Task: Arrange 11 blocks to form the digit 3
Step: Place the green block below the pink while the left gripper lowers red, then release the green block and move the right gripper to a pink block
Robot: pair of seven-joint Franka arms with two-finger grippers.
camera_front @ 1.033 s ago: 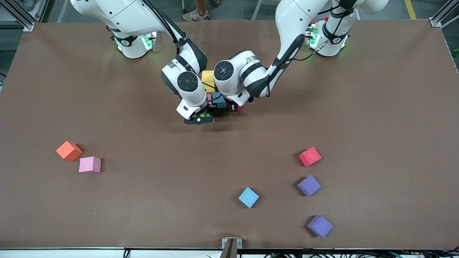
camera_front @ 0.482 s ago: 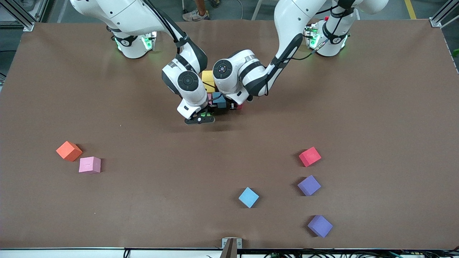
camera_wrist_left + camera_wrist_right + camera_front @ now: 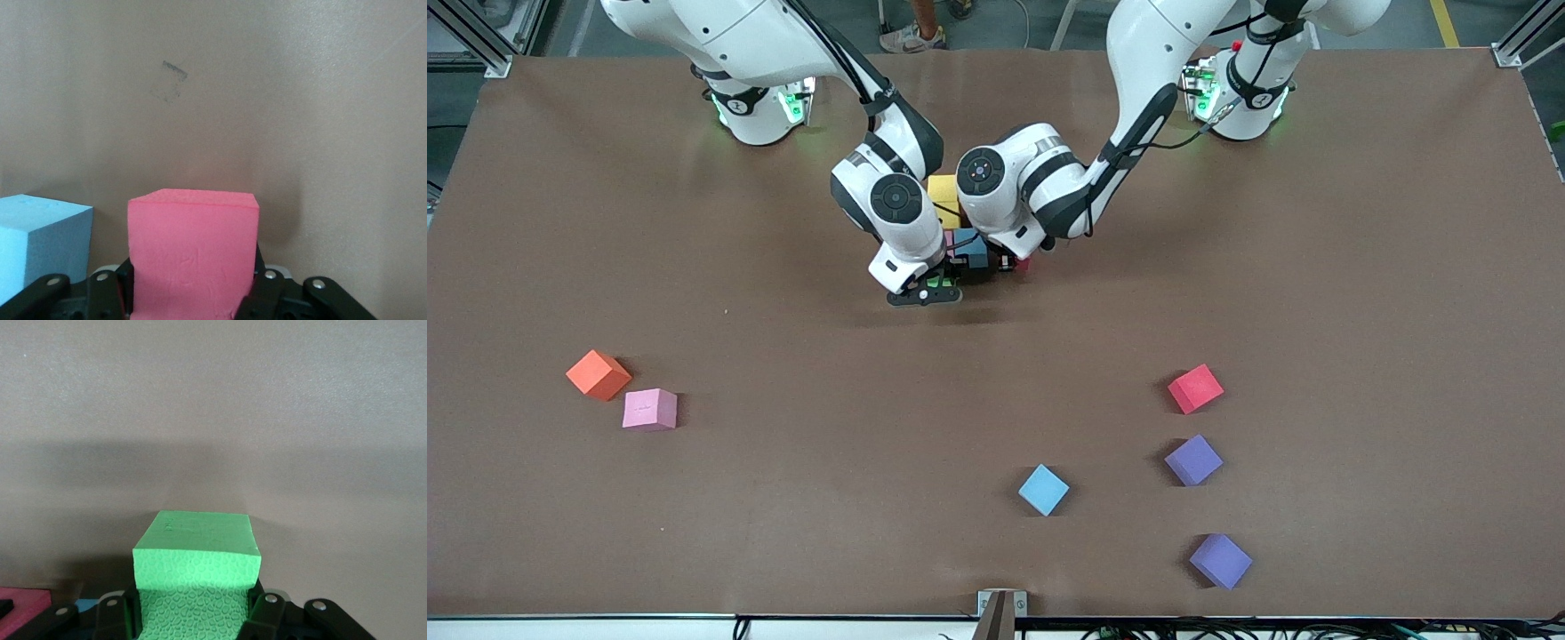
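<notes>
Right gripper [image 3: 935, 286] clamped on a green block [image 3: 197, 577], low at the cluster of blocks [image 3: 959, 233] mid-table near the bases. Left gripper [image 3: 1016, 263] clenched around a red block [image 3: 192, 257], just beside a light blue block [image 3: 37, 237]. Cluster mostly hidden by both wrists, perhaps yellow [image 3: 943, 194] farthest from the camera. Loose pink [image 3: 649, 409], blue [image 3: 1043, 489], red [image 3: 1195, 388] and two purple blocks [image 3: 1193, 460] nearer the camera.

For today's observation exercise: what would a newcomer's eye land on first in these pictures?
Both arms meet mid-table over a half-hidden cluster of blocks. The right tool is shut on a green block, and the left tool on a pink-red block beside a light blue block. Six loose cubes lie nearer the front camera, among them an orange cube.
</notes>
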